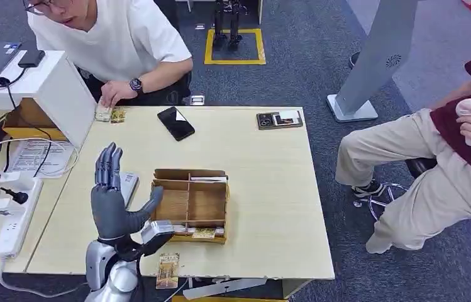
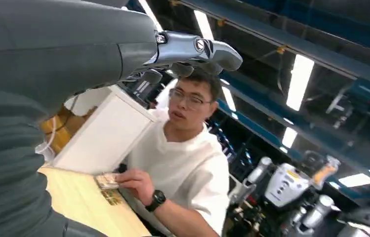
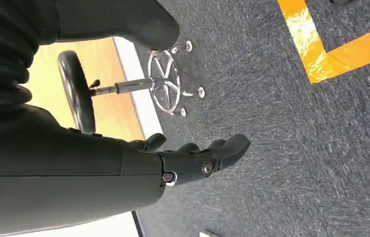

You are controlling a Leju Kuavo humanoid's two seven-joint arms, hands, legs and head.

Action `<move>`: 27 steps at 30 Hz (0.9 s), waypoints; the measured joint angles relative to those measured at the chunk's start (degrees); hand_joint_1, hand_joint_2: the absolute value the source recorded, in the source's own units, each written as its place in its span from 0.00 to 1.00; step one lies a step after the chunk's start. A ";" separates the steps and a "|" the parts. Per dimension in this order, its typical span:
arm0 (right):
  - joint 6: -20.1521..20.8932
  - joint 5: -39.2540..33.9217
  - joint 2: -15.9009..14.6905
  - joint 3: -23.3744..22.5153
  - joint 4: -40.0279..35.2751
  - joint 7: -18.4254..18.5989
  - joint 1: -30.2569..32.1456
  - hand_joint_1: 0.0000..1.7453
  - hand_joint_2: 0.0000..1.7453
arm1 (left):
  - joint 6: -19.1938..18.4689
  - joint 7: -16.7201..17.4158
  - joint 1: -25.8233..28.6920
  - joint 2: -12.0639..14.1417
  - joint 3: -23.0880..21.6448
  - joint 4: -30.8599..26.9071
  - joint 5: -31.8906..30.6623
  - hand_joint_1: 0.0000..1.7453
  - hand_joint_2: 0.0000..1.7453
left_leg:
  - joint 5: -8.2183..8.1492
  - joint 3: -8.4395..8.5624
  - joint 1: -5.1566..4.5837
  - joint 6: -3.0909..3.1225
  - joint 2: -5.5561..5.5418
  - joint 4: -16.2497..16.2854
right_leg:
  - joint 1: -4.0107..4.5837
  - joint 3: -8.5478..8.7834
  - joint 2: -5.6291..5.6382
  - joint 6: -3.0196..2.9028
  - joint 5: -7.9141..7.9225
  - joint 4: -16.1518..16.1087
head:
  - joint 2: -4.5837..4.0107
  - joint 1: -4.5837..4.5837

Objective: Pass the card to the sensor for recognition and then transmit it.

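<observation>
Lying at the near edge of the pale wooden table [image 1: 270,207], a card [image 1: 168,270] with dark and gold print sits just in front of the wooden divided box [image 1: 190,204], partly over the table lip and close beside the robot's left wrist. More cards rest in the box's near compartment [image 1: 202,233] and along its far slot. The left hand [image 1: 114,201] stands upright above the table, just left of the box, fingers straight up and together, thumb spread toward the box, holding nothing. A white flat device [image 1: 128,185] lies behind the hand. Across the table, a person in a white shirt [image 1: 126,38] rests a hand [image 1: 114,93] with a wristwatch on a small stack of cards [image 1: 103,113] at the far edge beside a white box [image 1: 63,94]. A black phone [image 1: 175,123] and a second dark phone [image 1: 279,119] lie farther along that edge. The right hand [image 3: 192,160] hangs over grey carpet [image 3: 296,148] near a stool base [image 3: 165,81], fingers loosely extended, empty. A seated person in beige trousers [image 1: 409,182] is to the right.
</observation>
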 joint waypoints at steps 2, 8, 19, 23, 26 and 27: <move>0.02 0.15 -0.05 0.00 0.00 -0.04 0.00 0.00 1.00 | 0.00 1.19 0.03 1.12 -1.82 0.00 -0.07 0.00 1.00 | 0.00 0.00 0.00 0.00 0.01 0.00 | 0.00 -0.02 0.01 0.00 0.00 0.00 | 0.00 0.00; 0.42 0.41 -0.22 0.00 0.00 -0.11 -0.05 0.00 1.00 | -0.33 5.84 -1.99 6.03 -11.47 2.17 -0.46 0.00 1.00 | 0.00 0.00 0.00 0.00 0.00 0.00 | 0.00 -0.02 0.00 0.00 0.00 0.00 | 0.00 0.00; 1.07 0.96 -0.68 0.00 0.00 0.11 -0.07 0.00 1.00 | -4.94 19.13 -11.46 10.51 -24.47 10.74 -12.09 0.00 1.00 | 0.03 0.00 0.00 0.00 0.00 0.01 | 0.00 -0.02 0.00 0.02 0.02 0.00 | 0.00 0.00; 1.20 1.14 -0.72 0.00 0.00 0.11 -0.07 0.00 1.00 | -7.30 21.66 -14.52 10.95 -28.12 13.07 -14.01 0.00 1.00 | 0.03 -0.01 0.00 0.00 0.01 0.01 | 0.00 -0.02 0.01 0.02 0.02 0.00 | 0.00 0.00; 1.20 1.20 -0.79 0.00 0.00 0.11 -0.08 0.00 1.00 | -8.46 23.09 -16.34 11.08 -30.06 14.36 -15.21 0.00 1.00 | 0.03 -0.01 0.00 0.00 0.01 0.01 | 0.00 -0.02 0.01 0.02 0.02 0.00 | 0.00 0.00; 1.20 1.22 -0.79 0.00 0.00 0.11 -0.07 0.00 1.00 | -8.63 23.48 -16.82 11.10 -30.48 14.71 -15.63 0.00 1.00 | 0.03 -0.01 0.00 0.00 0.00 0.01 | 0.00 -0.02 0.01 0.02 0.02 0.00 | 0.00 0.00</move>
